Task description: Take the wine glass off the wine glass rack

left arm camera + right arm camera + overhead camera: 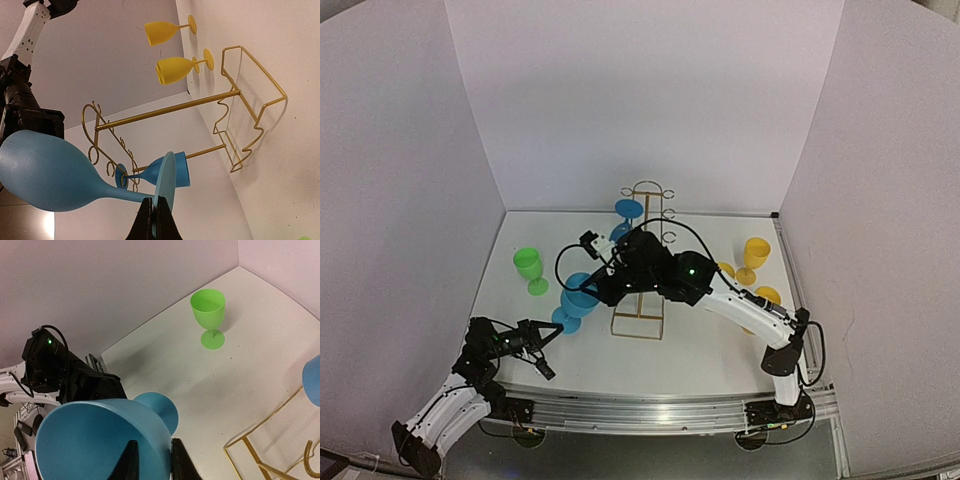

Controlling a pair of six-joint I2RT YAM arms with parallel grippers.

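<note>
We are holding blue wine glass [90, 440] off wine glass rack [165, 110]: right gripper [152, 462] straddling rim, left gripper [153, 220] pinching foot; setting-down remaining.

Likely lab: white enclosure walls [640, 100]

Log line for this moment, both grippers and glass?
left gripper: shut on blue wine glass foot | right gripper: straddling bowl rim, grip unclear | glass: off wine glass rack
</note>
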